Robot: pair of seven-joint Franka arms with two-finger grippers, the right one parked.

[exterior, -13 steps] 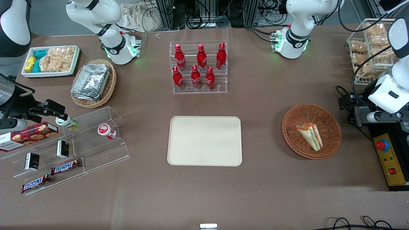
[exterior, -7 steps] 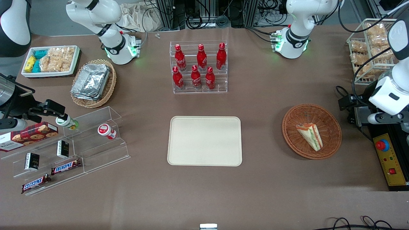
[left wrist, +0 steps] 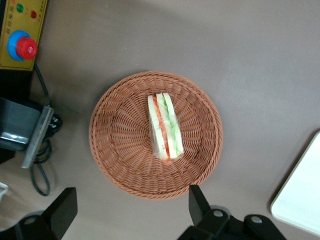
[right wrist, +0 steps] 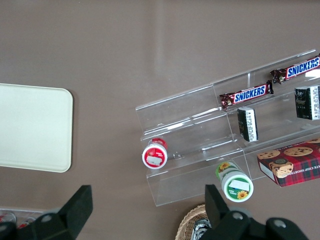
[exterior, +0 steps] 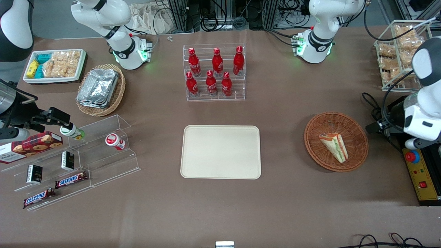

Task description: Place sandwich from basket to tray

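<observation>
Sandwich (exterior: 334, 147) lies in the round reddish-brown basket (exterior: 358, 131), toward the working arm's end of the table; in the left wrist view the sandwich (left wrist: 164, 126) sits about mid-basket (left wrist: 120, 145), filling stripes up. Tray (exterior: 220, 152) sits flat mid-table, well apart from the basket, nothing on it; a corner of the tray (left wrist: 300, 197) also shows in the wrist view.

Left gripper (left wrist: 131, 212) hovers high above the basket, fingers spread wide, nothing between them (both black fingers (left wrist: 199, 204) clear of the wicker). In the front view the left arm (exterior: 422, 113) hangs past the basket toward the table's end, over the yellow control box (exterior: 422, 175) with its red button.

Rest of the table: red bottles (exterior: 213, 71) on a clear stepped rack, farther from the front camera than the tray; tan basket with foil containers (exterior: 100, 88), white bin of snacks (exterior: 55, 65) and clear shelf with candy bars (exterior: 70, 179) toward the parked arm's end; wire rack of bagged snacks (exterior: 396, 51) near the working arm.
</observation>
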